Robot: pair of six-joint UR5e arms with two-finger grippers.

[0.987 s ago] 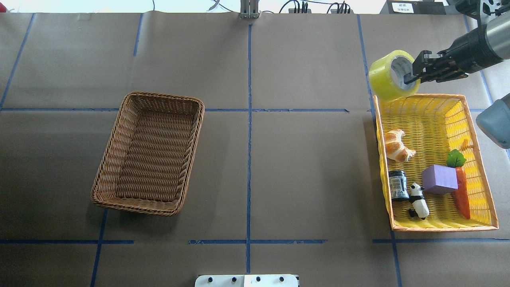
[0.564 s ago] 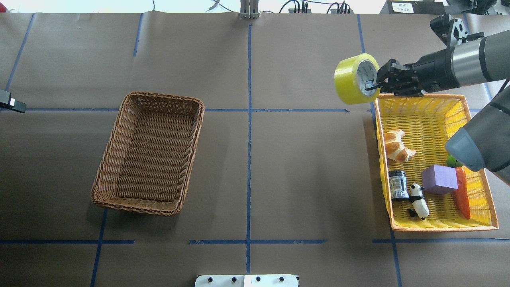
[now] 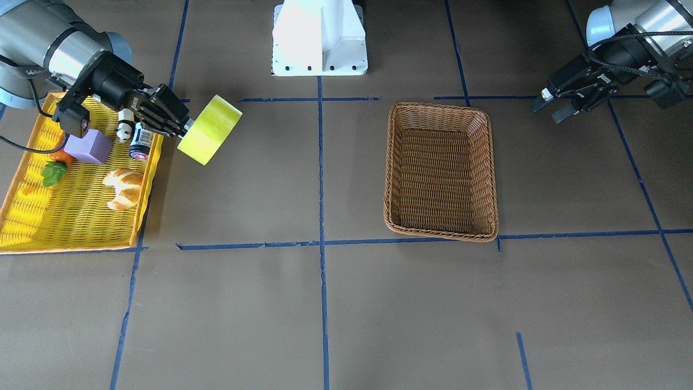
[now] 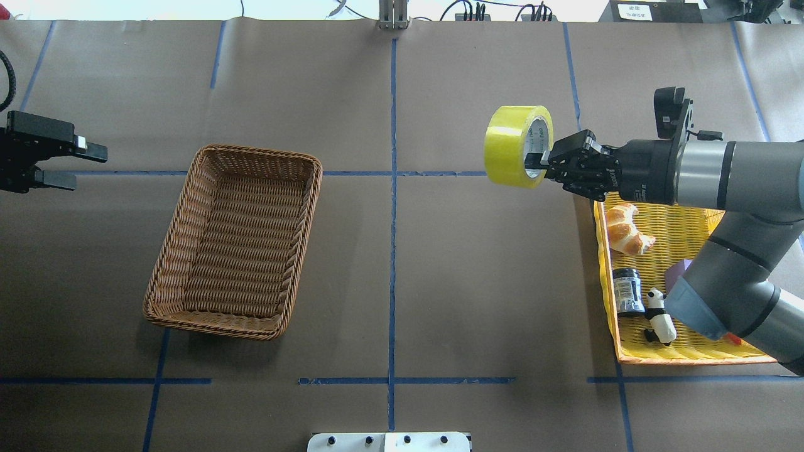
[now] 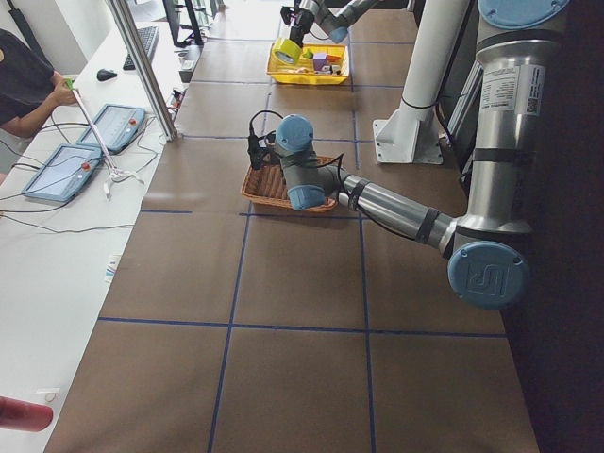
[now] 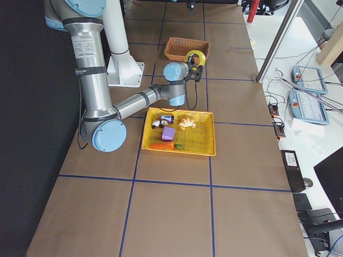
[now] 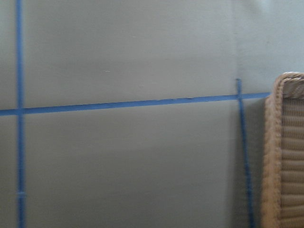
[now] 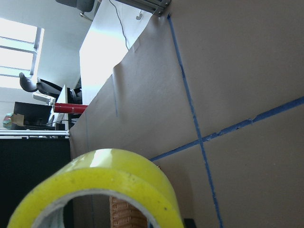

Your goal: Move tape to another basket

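The yellow tape roll point(image 4: 510, 145) with a grey-white core hangs above the table, left of the yellow basket point(image 4: 607, 276). My right gripper point(image 4: 539, 164) is shut on the roll's wall, one finger inside the core; the same grip shows in the front view point(image 3: 184, 129) on the tape point(image 3: 209, 130). The tape fills the bottom of the right wrist view point(image 8: 109, 185). The brown wicker basket point(image 4: 264, 153) stands empty left of centre. My left gripper point(image 4: 81, 166) is open and empty, left of that basket, which shows in the left wrist view point(image 7: 285, 152).
The yellow basket holds a croissant point(image 4: 625, 229), a dark jar point(image 4: 628, 290), a panda figure point(image 4: 659, 314), a purple cube point(image 3: 88, 146) and a carrot point(image 3: 59, 157). The white robot base point(image 3: 319, 38) stands at the table's near edge. Blue tape lines cross the brown paper.
My right gripper has carried the tape leftward, from over the yellow basket's far corner to out over the table. My left gripper has come into view at the left edge.
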